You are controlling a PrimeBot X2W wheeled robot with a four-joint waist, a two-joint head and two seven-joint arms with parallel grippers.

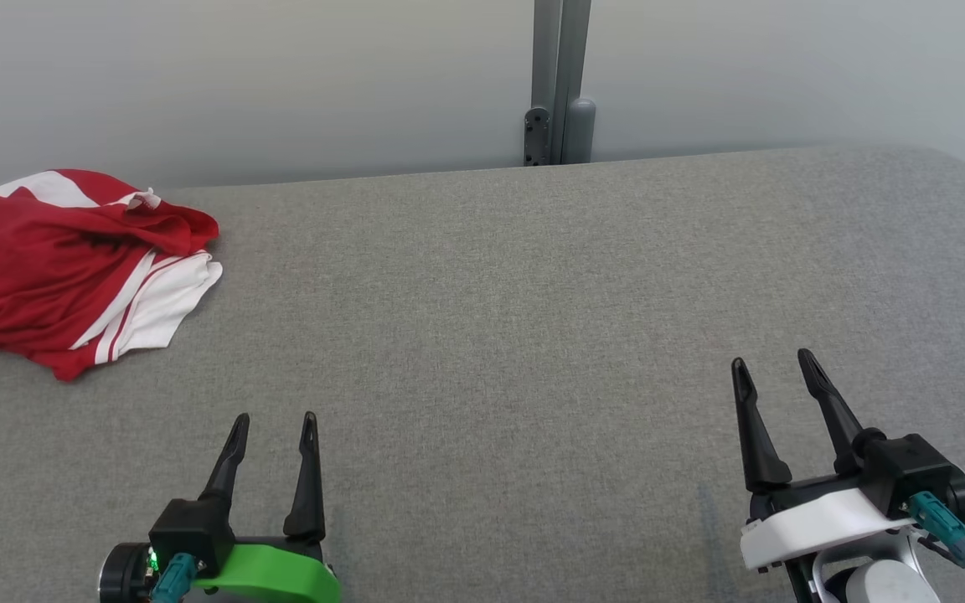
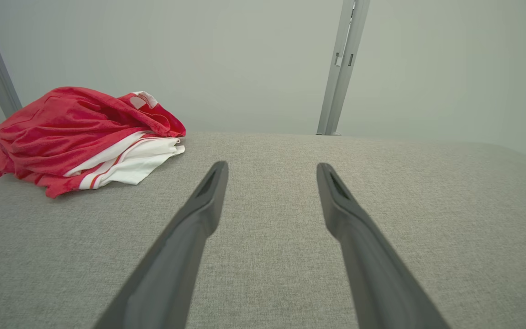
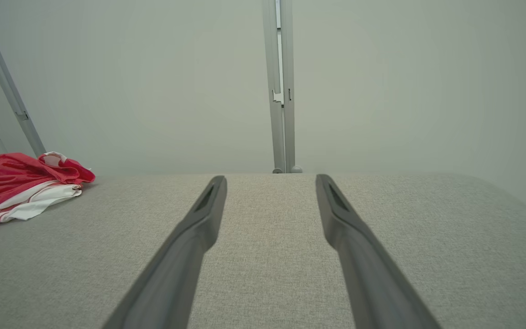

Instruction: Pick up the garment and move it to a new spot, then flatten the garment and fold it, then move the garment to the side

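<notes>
On one grey table, one crumpled red-and-white garment; left end effector and right end effector gape empty.

**Grey fabric table before a plain pale wall**

The table is wide, covered in grey woven cloth, with a rounded far right corner. The wall behind its far edge is bare and evenly lit. A grey metal post stands upright at mid-edge.

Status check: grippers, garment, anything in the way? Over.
Left gripper open, empty. Right gripper open, empty. Garment crumpled, far left of grey table, untouched. Nothing seen in the way.
</notes>
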